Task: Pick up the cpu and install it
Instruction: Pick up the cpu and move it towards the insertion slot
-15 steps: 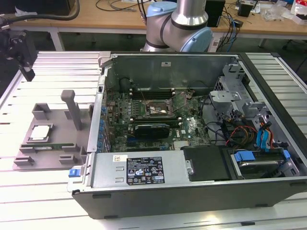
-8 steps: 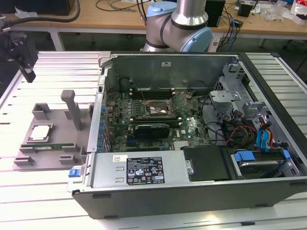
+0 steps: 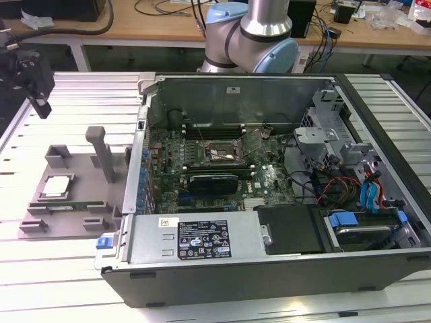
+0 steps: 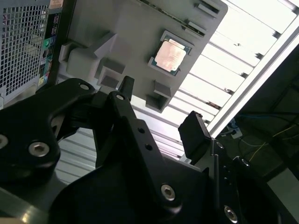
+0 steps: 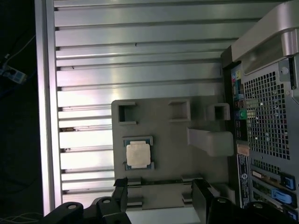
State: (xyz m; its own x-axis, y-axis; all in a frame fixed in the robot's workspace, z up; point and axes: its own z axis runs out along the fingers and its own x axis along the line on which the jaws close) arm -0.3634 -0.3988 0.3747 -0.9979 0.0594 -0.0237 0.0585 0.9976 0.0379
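Cpu lies flat in a recess of the grey holder, below and just ahead of the wide-spread, empty fingers, and it looks light, stiff and fragile underneath, so I'd pinch its thin opposite edges.

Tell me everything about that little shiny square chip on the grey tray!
The cpu is a small flat square with a shiny silver metal top and a thin dark rim. It lies flat in a square pocket of the grey holder tray, beside the open computer case. Only the tray touches it.
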